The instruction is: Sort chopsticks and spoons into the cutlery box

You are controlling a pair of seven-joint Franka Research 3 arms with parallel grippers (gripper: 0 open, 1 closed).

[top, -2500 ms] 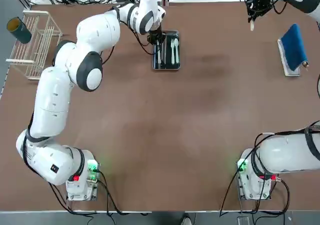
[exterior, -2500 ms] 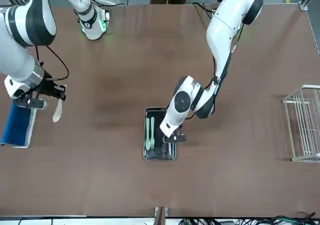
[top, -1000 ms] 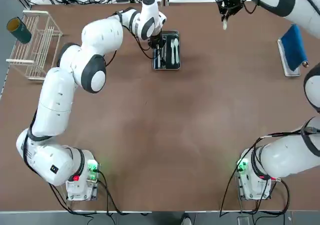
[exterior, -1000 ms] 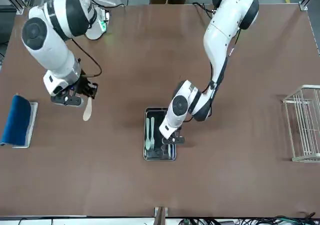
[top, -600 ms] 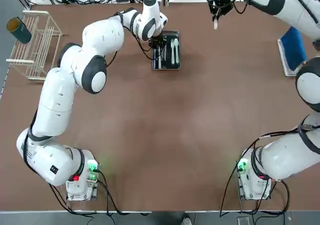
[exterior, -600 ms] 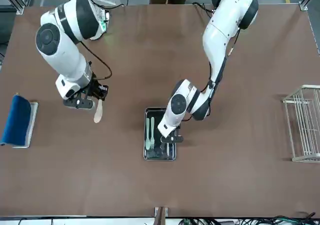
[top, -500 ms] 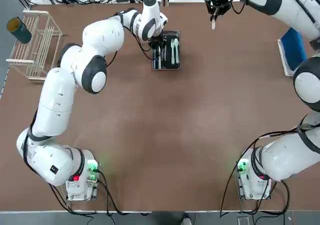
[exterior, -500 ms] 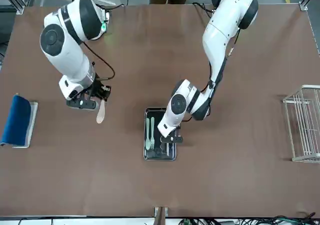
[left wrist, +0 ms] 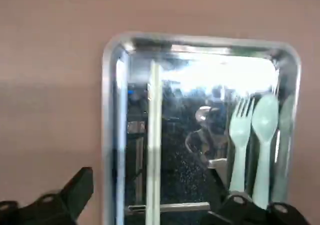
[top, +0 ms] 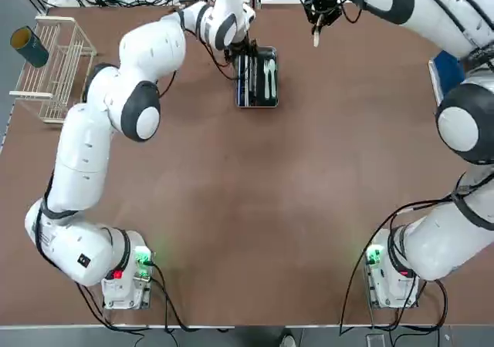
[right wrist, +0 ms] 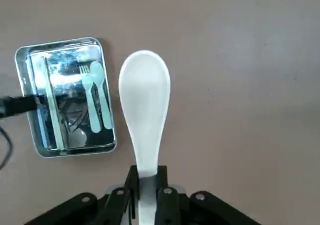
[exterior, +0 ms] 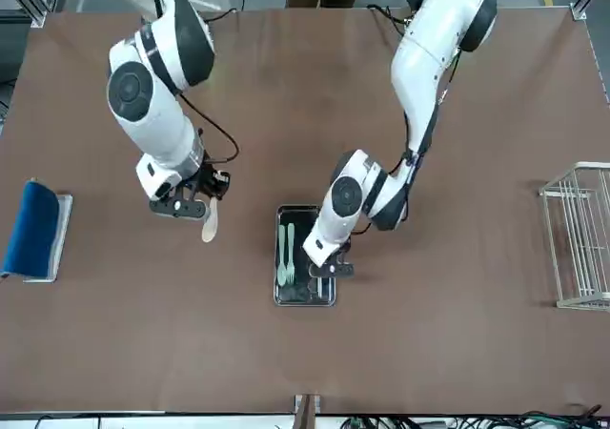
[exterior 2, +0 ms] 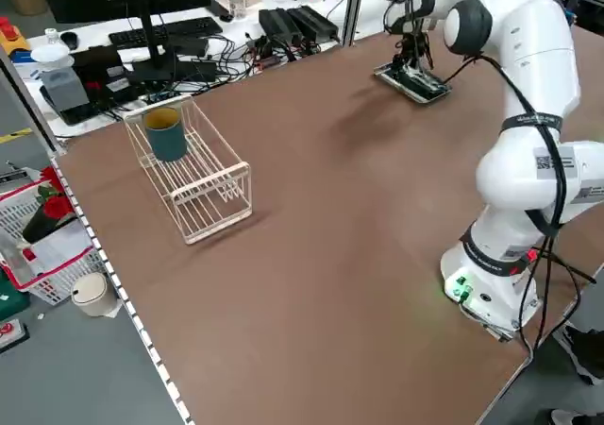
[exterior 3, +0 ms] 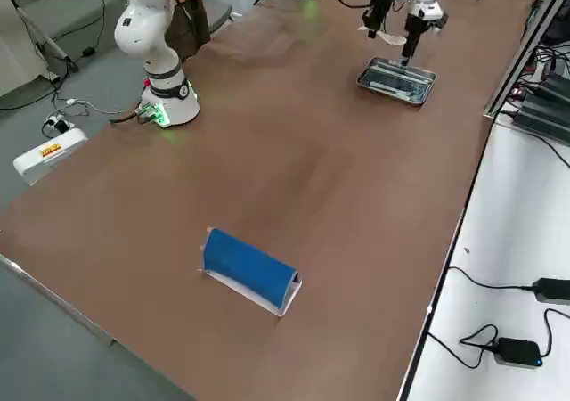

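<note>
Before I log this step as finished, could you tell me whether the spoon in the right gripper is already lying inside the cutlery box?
No, the spoon is clamped in the right gripper over bare table beside the cutlery box.

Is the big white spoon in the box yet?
Not yet. The right gripper holds the spoon by its handle above bare table, beside the box, which holds a fork and small spoon.

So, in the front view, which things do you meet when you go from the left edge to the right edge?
Blue object on the grey tray → right hand holding a spoon → cutlery box → left hand over the box → white wire rack.
</note>
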